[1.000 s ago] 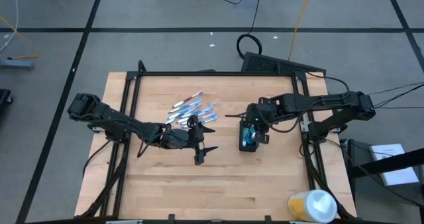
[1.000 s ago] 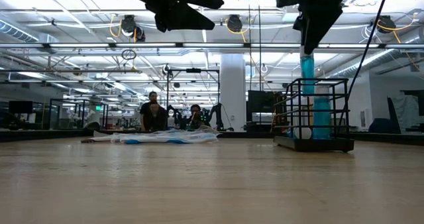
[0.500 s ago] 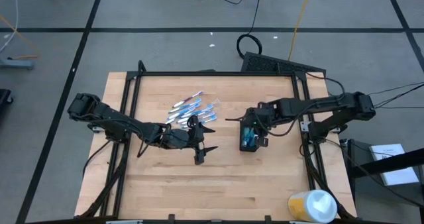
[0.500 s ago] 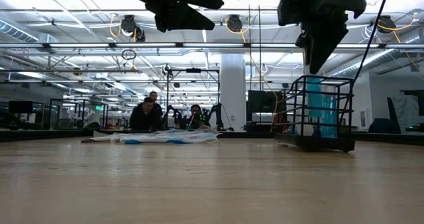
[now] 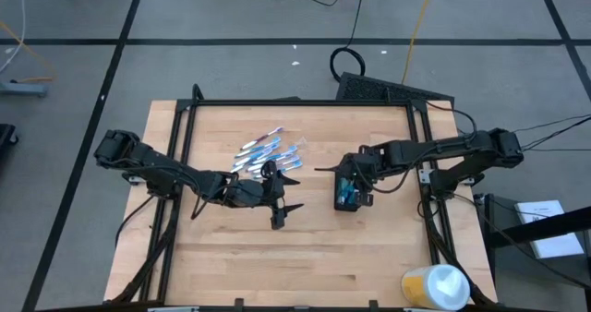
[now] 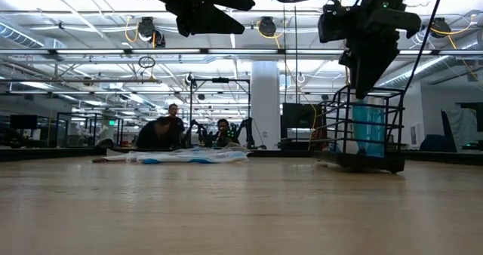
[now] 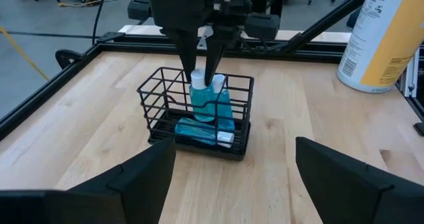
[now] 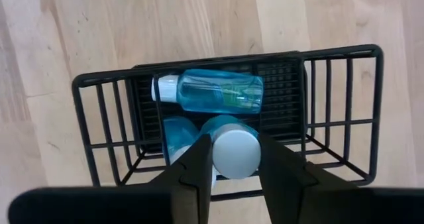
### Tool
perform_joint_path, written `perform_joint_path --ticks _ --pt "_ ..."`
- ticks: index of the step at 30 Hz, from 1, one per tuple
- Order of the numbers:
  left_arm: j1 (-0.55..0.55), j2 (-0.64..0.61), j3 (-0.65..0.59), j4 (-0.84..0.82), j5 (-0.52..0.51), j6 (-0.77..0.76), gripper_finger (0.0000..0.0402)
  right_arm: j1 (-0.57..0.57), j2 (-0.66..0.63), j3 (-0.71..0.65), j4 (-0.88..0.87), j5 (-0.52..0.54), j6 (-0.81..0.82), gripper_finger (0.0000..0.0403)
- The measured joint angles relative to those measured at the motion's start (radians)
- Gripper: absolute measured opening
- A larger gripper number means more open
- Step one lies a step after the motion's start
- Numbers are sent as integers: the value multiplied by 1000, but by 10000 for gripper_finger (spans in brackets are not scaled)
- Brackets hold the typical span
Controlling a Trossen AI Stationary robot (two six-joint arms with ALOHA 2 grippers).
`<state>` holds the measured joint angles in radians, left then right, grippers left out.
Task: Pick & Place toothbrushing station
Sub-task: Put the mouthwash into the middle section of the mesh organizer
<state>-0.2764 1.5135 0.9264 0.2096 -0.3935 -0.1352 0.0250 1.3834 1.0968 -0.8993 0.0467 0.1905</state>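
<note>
My right gripper [image 8: 228, 159] points straight down into the wire cup [image 8: 99, 128]; its two fingers [image 8: 192, 177] clamp the white cap of a blue bottle [image 8: 233, 151] that stands upright inside. From the left wrist camera I see the same grip: the right gripper [image 7: 205, 68] pinches the bottle's [image 7: 211, 103] top just above the cup's [image 7: 159, 105] rim. A second blue bottle [image 8: 215, 90] lies flat on the cup floor beside the held one, its white cap toward one side wall; a third blue bottle [image 8: 177, 132] stands upright next to the held one. The cup [image 5: 346, 190] rests on the wooden table [image 5: 369, 257], right of centre.

My left gripper [image 5: 284, 194] hangs above the table near its middle, jaws spread wide and holding nothing. Just beyond it, the blue-and-white toothbrushes [image 5: 268, 152] lie fanned in a loose pile on the wood, well apart from the cup. A yellow-and-white container [image 5: 434, 285] stands at the table's near right corner. In the low camera, people [image 6: 162, 130] sit in the room behind.
</note>
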Motion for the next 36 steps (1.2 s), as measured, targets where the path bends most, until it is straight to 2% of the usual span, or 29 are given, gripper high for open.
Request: perform_joint_path --ticks 21,28,36 --pt "0 0 0 0 0 0 311 -24 0 -2 42 -4 0 94" --pt "0 0 0 0 0 0 312 -25 0 -2 59 -47 7 116" --pt "0 0 0 0 0 0 311 -24 0 -2 54 -49 11 104"
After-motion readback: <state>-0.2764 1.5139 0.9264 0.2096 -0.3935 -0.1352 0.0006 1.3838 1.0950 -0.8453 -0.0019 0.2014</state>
